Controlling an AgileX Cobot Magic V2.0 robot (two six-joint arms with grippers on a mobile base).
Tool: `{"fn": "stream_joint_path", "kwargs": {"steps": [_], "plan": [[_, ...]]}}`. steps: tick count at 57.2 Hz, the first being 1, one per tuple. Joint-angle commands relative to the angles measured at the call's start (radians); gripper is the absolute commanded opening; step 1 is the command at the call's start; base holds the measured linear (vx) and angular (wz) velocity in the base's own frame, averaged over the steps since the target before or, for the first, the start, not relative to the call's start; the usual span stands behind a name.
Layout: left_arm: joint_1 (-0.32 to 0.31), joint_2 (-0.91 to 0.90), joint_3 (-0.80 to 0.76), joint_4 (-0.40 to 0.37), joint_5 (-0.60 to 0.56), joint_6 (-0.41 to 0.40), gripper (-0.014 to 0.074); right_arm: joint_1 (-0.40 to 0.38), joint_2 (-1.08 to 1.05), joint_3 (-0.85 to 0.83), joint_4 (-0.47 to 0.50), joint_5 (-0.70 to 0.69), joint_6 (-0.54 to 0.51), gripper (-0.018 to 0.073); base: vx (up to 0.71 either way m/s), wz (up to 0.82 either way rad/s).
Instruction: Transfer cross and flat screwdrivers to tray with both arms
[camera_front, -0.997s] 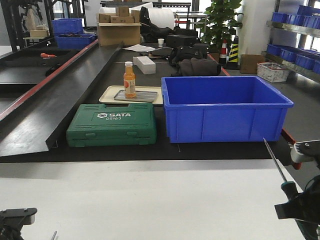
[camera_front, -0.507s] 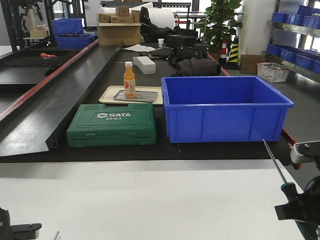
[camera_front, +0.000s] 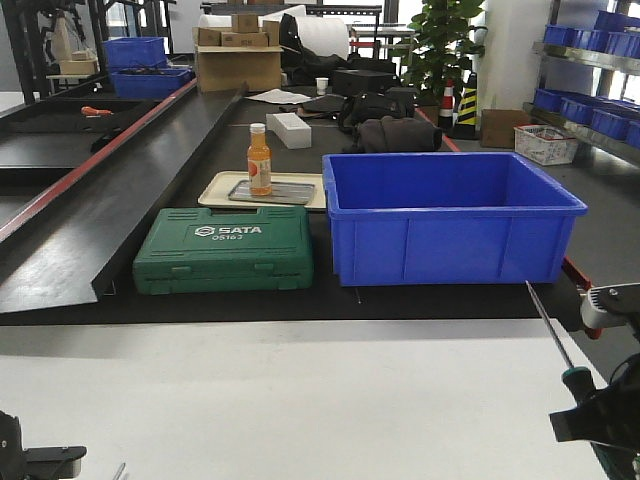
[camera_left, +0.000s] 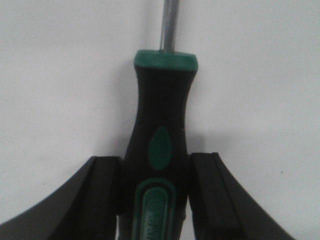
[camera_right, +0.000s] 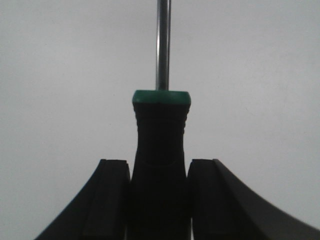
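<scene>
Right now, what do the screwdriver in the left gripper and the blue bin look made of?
Screwdriver in the left gripper: handle looks like matte black rubbery plastic with green inserts; shaft bare metal, by its silver sheen. Blue bin: probably hard moulded plastic, smooth and slightly glossy.

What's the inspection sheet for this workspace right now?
Surface: white tabletop in front, black mat behind.
Job's things: black-and-green screwdriver with oval green inlay in left pincer; black-and-green screwdriver with ribbed neck in right pincer, shaft angled up; wide grey metal tray nothing seen.
Clutter: green plastic tool case, deep blue plastic bin, orange plastic bottle standing on grey plate in cream tray.
Pincers: both shut on handles.
Cables: thin black cable looping by right pincer.
Surroundings: potted green plant, brown cardboard boxes, blue crates on shelving.
</scene>
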Motion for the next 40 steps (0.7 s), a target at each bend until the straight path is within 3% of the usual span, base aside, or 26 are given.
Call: {"fn": "stream_joint_path", "kwargs": {"steps": [1, 11, 27, 40], "plan": [[-0.008, -0.055, -0.008, -0.024, -0.03, 0.018, -0.0007, 0.0, -0.026, -0.025, 0.012, -0.07, 0.001, -0.0008, 0.0, 0.0], [-0.025, -0.222, -0.009, -0.026, -0.096, 0.029, -0.0006, 0.0, -0.057, -0.025, 0.041, -0.105, 0.001, -0.0008, 0.0, 0.0], [-0.043, -0.668, -0.011, -0.038, -0.213, 0.028, -0.0003, 0.001, -0.207, -0.025, 0.078, -0.144, 0.0, -0.0008, 0.0, 0.0], [-0.043, -0.968, -0.011, -0.042, -0.245, 0.028, -0.0003, 0.001, -0.364, -0.025, 0.08, -0.147, 0.0, -0.0008, 0.0, 0.0]]}}
